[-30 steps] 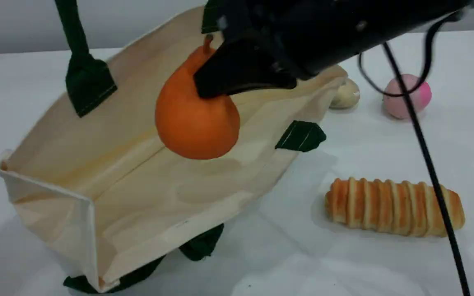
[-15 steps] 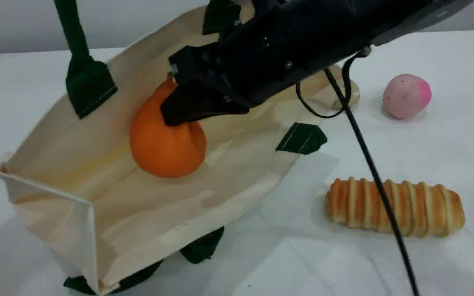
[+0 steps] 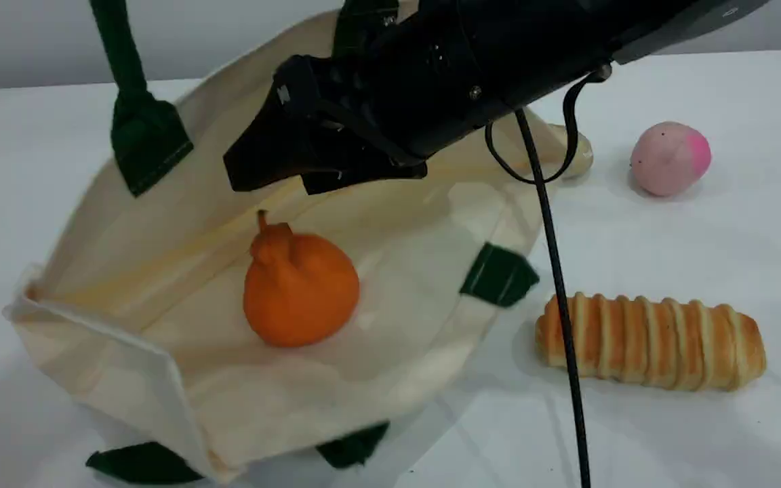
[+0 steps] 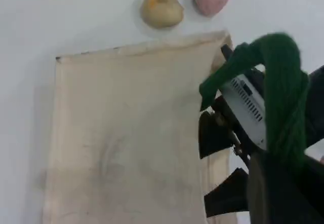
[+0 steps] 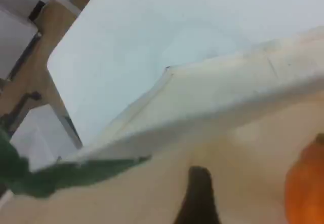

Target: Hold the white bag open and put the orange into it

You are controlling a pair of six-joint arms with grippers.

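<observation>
left gripper is out of sight above, though a green handle [image 3: 119,61] rises taut from the bag [image 3: 126,352]. right gripper [image 3: 282,166] hangs over the bag's mouth, jaws apart and empty. orange [image 3: 299,288] sits inside the bag just below it, not touching, stem up.

white bag [image 3: 390,352]: cream canvas, mouth open | orange [image 3: 300,290]: resting inside, stem up
</observation>
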